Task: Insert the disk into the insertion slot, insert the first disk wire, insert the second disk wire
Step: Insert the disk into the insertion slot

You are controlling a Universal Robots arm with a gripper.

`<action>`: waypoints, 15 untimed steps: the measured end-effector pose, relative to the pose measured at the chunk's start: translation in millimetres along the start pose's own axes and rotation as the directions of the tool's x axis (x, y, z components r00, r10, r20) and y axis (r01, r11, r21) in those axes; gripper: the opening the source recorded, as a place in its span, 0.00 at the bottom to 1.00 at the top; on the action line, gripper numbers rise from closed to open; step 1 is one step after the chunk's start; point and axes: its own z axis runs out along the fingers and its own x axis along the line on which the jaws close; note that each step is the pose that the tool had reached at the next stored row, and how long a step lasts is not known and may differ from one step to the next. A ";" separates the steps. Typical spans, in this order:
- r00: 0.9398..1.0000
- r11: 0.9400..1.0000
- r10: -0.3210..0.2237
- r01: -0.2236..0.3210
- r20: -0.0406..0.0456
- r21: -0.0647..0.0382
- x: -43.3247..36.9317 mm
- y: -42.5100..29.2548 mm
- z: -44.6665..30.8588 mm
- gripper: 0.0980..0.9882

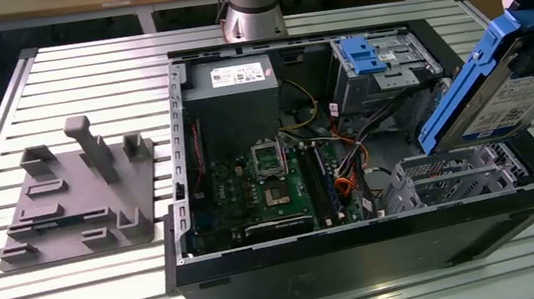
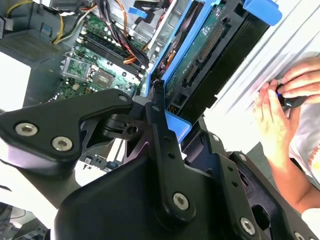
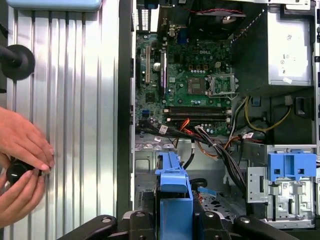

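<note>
My fingers were clamped on the disk, its long axis slanting down toward the slot at lower right.

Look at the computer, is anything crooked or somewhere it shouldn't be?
Yes. The disk hangs tilted in the tool, above the insertion slot rather than inside it. A person's hands are also at the table, right beside the open computer case.
</note>
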 end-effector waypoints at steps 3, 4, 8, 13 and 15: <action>1.000 1.000 0.000 0.000 0.000 0.000 0.0 0.0 0.0 0.30; 1.000 1.000 0.000 0.000 0.000 0.000 0.0 0.0 0.0 0.30; 1.000 1.000 0.000 0.000 0.000 0.000 -0.2 -0.1 0.3 0.30; 1.000 1.000 0.000 0.000 0.000 0.000 -3.8 -0.2 1.4 0.30; 1.000 1.000 0.000 0.000 0.000 0.000 -5.9 -0.2 2.3 0.30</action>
